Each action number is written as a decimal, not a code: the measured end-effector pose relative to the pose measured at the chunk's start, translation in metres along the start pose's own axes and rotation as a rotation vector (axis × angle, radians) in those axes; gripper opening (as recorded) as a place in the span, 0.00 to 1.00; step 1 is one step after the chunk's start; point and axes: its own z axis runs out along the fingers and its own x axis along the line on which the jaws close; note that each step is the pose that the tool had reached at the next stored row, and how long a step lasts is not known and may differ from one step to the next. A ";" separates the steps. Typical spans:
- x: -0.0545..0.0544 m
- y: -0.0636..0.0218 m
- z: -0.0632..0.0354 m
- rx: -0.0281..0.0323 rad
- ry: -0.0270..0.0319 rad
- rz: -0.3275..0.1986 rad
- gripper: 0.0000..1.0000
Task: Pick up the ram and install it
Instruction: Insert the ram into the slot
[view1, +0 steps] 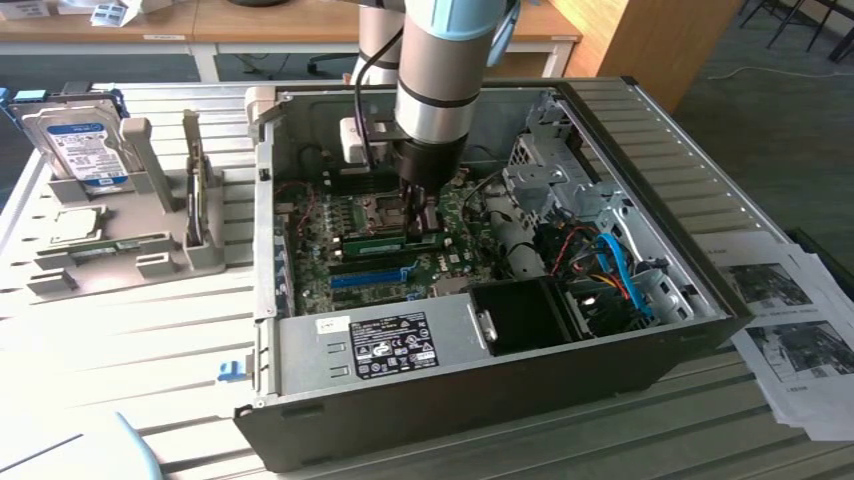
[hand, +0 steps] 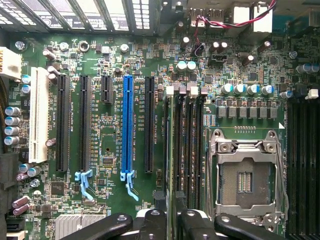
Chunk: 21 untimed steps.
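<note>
Directly above one thin green ram stick standing in the motherboard, twelve o'clock of one bright-blue slot, hangs one black gripper, its grip untellable, inside one dark open case on a slatted table near wooden desks.

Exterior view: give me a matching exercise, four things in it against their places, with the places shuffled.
1 silver boxy hard drive with blue-and-white label
2 long bright-blue plastic slot
3 white printed paper sheets
4 thin green ram stick

A beside the black computer case, exterior view's right
B on the green motherboard, at the gripper
C propped in the grey holder
D on the motherboard, apart from the gripper

Pairs: 1-C, 2-D, 3-A, 4-B
</note>
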 end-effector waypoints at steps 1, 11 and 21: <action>0.000 0.0000 -0.0012 0.0001 -0.0001 0.000 0.19; -0.001 0.0006 -0.0298 0.0000 0.0001 0.000 0.19; -0.002 0.0011 -0.0582 0.0000 0.0002 0.000 0.19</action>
